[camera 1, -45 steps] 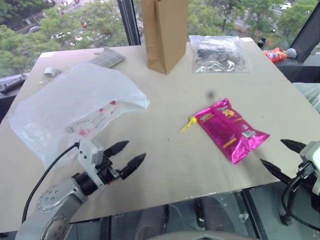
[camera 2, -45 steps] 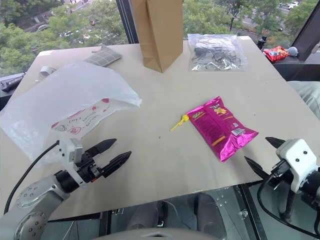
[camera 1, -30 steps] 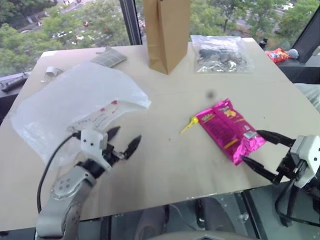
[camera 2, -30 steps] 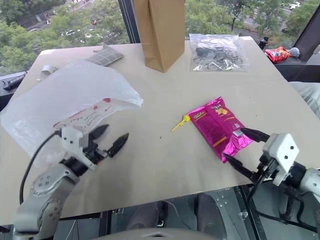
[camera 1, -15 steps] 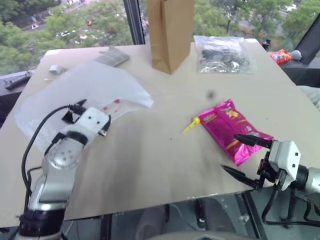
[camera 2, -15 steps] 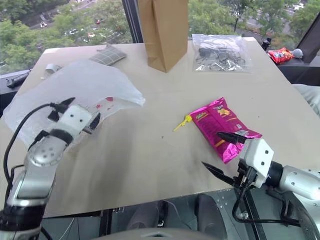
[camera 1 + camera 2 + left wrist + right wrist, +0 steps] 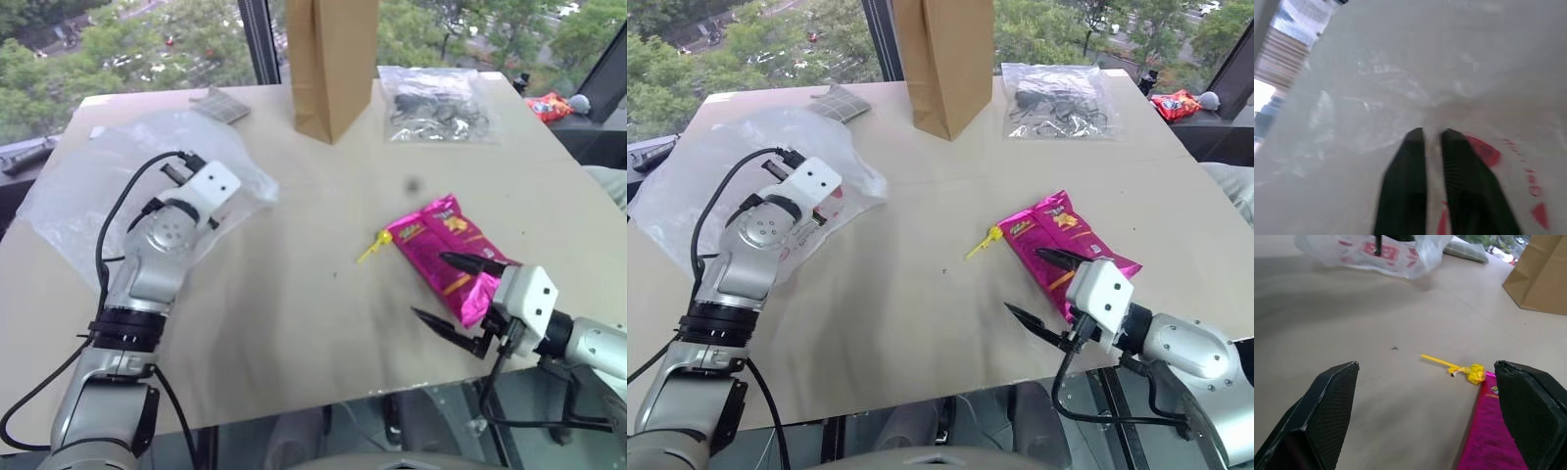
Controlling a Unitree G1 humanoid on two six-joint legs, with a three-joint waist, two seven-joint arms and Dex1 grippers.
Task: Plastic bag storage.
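Note:
The plastic bag (image 7: 78, 191), translucent white with red print, lies crumpled on the left side of the table. My left arm reaches over its printed corner. In the left wrist view my left gripper (image 7: 1428, 131) is shut, its two black fingers pinching a fold of the bag's film (image 7: 1400, 73). My right gripper (image 7: 428, 285) hovers open at the near right edge of the table, one finger over the pink snack packet (image 7: 441, 240) and nothing between the fingers. From the right wrist view the bag (image 7: 1376, 249) lies far across the table.
A tall brown paper bag (image 7: 331, 59) stands at the back centre, with a clear pouch of dark items (image 7: 436, 103) to its right. A grey patterned cloth (image 7: 220, 103) lies at the back left. A small yellow item (image 7: 372, 243) rests beside the snack packet.
My left arm has reached forward onto the bag and its fingers have shut on the film, bunching the bag's near corner. My right gripper has drifted left towards the snack packet, still open.

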